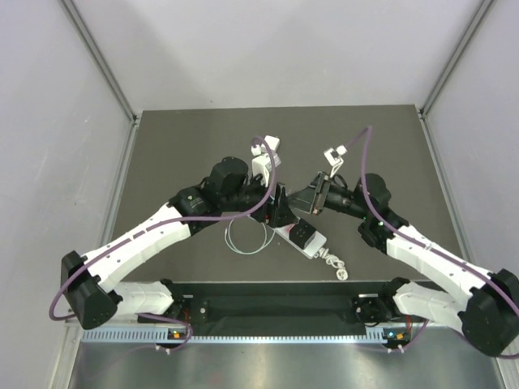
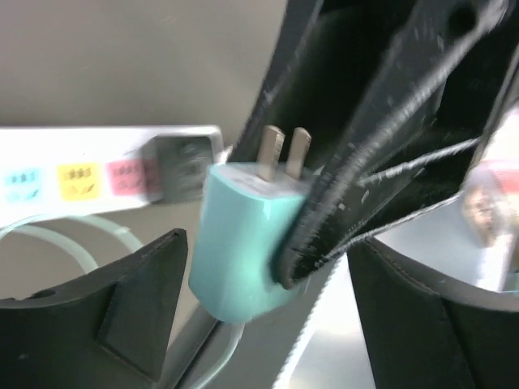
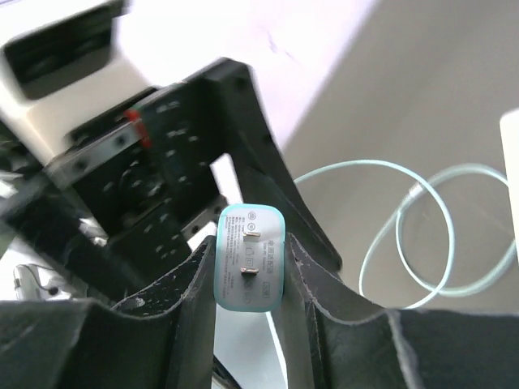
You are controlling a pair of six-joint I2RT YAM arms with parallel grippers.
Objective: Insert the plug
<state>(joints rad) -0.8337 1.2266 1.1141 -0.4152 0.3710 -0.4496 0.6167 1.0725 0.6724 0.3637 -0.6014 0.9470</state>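
My right gripper (image 3: 250, 267) is shut on a teal plug (image 3: 247, 259) with a grey face and two flat prongs pointing at the camera. In the left wrist view the plug (image 2: 239, 235) hangs between the wide-open fingers of my left gripper (image 2: 268, 267), pinched by a right finger (image 2: 324, 227), and its prongs point up in the picture, not toward the white power strip (image 2: 97, 174). From above, both grippers, left (image 1: 280, 207) and right (image 1: 312, 197), meet over the mat just behind the strip (image 1: 304, 237). The plug is hidden there.
The plug's thin pale cable (image 1: 247, 235) lies in loops on the dark mat left of the strip, and also shows in the right wrist view (image 3: 405, 235). The strip's white coiled cord (image 1: 334, 266) trails to the near right. Grey walls enclose the mat.
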